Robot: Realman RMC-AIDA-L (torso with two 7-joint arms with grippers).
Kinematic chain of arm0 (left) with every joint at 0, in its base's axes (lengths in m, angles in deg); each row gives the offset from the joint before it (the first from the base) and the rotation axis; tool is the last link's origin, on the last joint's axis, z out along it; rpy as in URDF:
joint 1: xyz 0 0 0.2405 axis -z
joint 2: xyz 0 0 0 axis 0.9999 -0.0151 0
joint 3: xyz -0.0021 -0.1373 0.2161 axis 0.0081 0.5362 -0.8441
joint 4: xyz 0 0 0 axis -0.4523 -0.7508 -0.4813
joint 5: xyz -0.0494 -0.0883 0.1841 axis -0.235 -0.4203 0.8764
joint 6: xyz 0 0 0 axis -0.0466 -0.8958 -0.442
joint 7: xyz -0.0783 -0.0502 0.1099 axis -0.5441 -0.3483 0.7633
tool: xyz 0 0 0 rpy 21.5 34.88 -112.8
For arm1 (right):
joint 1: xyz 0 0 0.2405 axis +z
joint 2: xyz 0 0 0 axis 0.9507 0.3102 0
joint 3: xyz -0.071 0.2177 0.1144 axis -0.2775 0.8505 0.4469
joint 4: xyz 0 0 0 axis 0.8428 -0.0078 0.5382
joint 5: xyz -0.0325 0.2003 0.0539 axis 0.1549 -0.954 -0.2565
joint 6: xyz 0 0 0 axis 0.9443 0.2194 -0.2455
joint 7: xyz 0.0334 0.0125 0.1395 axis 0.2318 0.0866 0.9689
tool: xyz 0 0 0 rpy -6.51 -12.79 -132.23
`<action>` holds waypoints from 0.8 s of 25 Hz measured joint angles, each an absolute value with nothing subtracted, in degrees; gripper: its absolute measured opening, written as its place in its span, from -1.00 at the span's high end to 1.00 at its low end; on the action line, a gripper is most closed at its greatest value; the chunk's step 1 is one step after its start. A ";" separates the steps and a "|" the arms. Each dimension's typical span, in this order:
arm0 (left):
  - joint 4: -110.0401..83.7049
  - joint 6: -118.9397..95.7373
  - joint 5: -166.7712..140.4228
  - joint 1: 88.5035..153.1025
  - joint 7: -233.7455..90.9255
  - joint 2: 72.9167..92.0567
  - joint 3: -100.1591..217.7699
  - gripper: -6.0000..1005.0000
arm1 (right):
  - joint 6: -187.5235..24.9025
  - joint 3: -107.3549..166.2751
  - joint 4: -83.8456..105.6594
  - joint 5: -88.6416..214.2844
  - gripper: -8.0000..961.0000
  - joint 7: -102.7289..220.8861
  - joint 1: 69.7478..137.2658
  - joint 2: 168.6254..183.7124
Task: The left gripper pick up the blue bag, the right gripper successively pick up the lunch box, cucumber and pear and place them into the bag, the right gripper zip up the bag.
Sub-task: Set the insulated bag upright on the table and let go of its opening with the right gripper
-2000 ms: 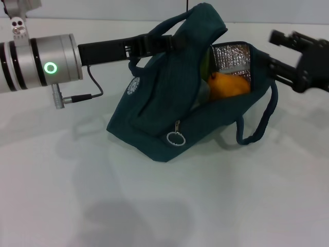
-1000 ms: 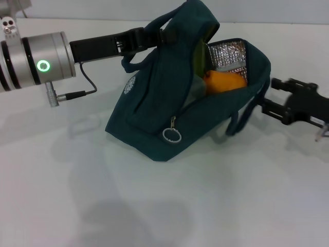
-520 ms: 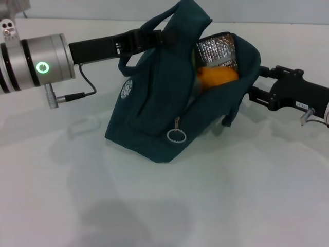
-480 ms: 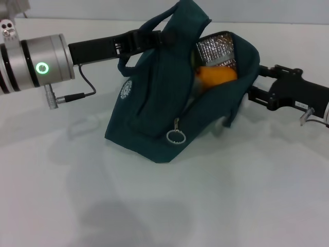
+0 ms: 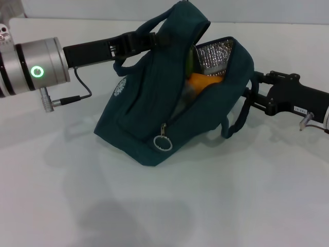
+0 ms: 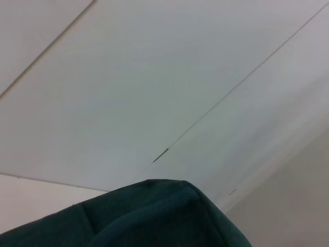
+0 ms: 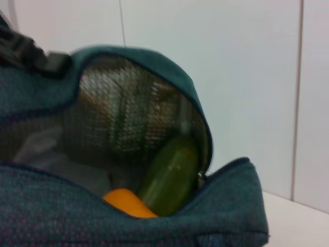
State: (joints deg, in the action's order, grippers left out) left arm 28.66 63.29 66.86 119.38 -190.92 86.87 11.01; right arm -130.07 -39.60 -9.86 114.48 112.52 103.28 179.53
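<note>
The blue bag [image 5: 154,98] leans on the white table, its mouth open toward the right and showing silver lining [image 5: 213,51]. My left gripper [image 5: 146,40] is shut on the fabric at the bag's top. Inside lie the orange pear [image 5: 203,81] and the green cucumber [image 5: 189,59]. The right wrist view shows the cucumber [image 7: 172,175] and the pear [image 7: 128,203] past the bag's rim [image 7: 154,226]. A pale clear edge by the pear may be the lunch box [image 5: 186,93]. The zipper's ring pull [image 5: 163,143] hangs at the front. My right gripper [image 5: 253,92] is against the bag's right end.
The second handle [image 5: 234,121] hangs loose below the right gripper. White table [image 5: 231,195] stretches in front of the bag. The left wrist view shows only teal fabric [image 6: 154,216] and pale wall.
The right gripper came down from the upper right to the bag's right end. The bag slid a little to the left, and its mouth narrowed.
</note>
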 joint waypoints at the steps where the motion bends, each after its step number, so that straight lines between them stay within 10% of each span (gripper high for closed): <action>1: 28.66 63.32 66.86 119.38 -190.90 86.89 11.00 0.86 | -129.15 -39.66 -9.97 114.43 -0.05 112.47 103.30 179.60; 20: 19.94 69.97 66.83 118.68 -189.86 86.12 11.17 0.86 | -157.16 -39.25 -10.18 86.79 0.76 97.09 93.78 178.71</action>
State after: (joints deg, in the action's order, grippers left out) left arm 19.94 69.97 66.83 118.68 -189.86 86.12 11.17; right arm -157.16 -39.25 -10.18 86.79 97.09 93.78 178.71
